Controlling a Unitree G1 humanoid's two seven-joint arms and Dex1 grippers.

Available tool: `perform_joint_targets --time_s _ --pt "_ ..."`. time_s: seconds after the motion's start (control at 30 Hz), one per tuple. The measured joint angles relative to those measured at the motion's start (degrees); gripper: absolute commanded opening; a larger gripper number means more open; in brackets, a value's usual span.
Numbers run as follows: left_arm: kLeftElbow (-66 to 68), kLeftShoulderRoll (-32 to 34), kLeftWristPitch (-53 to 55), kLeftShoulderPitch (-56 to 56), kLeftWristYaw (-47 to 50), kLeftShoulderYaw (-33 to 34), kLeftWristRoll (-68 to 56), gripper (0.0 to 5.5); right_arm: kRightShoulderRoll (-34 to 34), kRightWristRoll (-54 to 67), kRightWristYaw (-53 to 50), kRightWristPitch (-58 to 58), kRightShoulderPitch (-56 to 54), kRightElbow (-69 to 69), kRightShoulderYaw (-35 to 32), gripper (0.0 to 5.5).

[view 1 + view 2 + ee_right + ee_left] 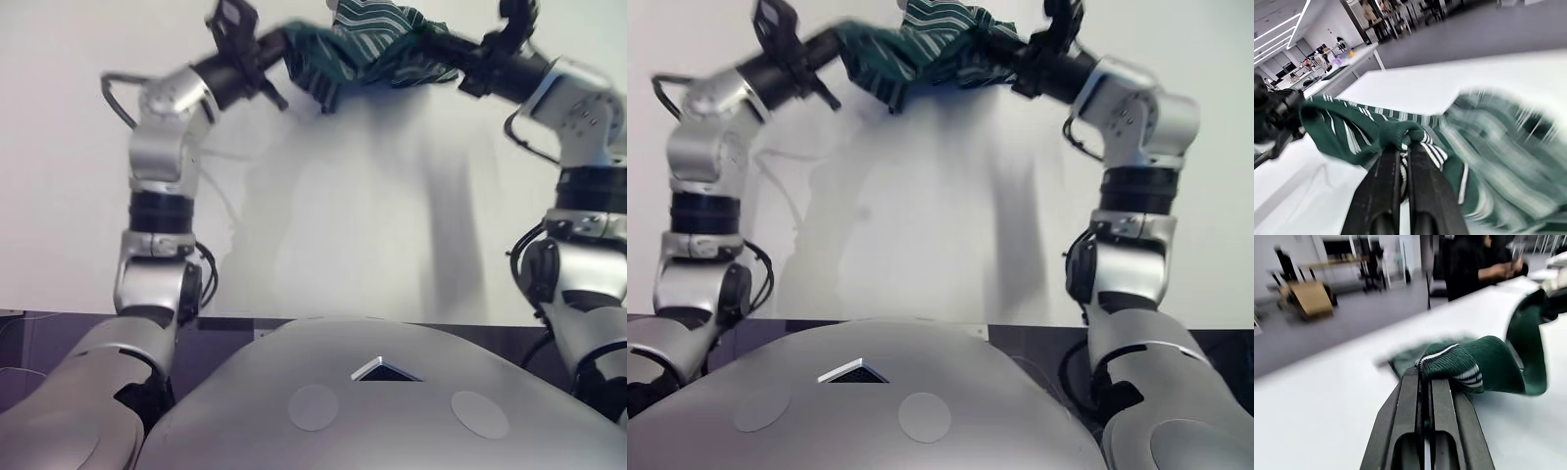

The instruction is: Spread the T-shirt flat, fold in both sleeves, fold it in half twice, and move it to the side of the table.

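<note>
A dark green T-shirt with white stripes (372,44) hangs bunched above the far part of the white table (333,225), stretched between my two grippers. My left gripper (286,44) is shut on one edge of the T-shirt (1469,364); in the left wrist view its fingers (1422,396) pinch green ribbed fabric. On the other side my right gripper (446,47) is shut on the T-shirt (1400,134), its fingers (1400,166) closed on a fold of striped cloth. The rest of the shirt sags in folds between both arms.
The white table stretches bare below the lifted shirt, with its near edge (294,315) close to me. Beyond the table's far side there are chairs, desks and a seated person (1474,264).
</note>
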Motion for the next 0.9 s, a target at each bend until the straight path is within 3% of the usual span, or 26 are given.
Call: perform_joint_targets --time_s 0.17,0.4,0.67,0.9 --pt "19.0 5.4 -7.1 -20.3 -5.8 0.5 3.4 0.00 -6.5 -10.7 7.4 -17.6 -15.0 14.8 5.7 0.01" --pt "51.7 5.6 -20.3 -42.4 -4.8 -2.2 12.9 0.00 -5.3 -21.6 9.2 -41.4 -33.9 43.2 8.8 0.01" --pt "64.1 5.1 -22.5 -50.4 12.9 -1.8 20.3 0.00 0.2 -35.1 -12.5 -53.6 -45.6 57.7 12.6 0.01" --pt "64.6 5.5 -24.0 -57.9 17.9 -0.6 23.7 0.00 -0.5 -40.3 -21.9 -56.6 -53.1 59.0 11.7 0.00"
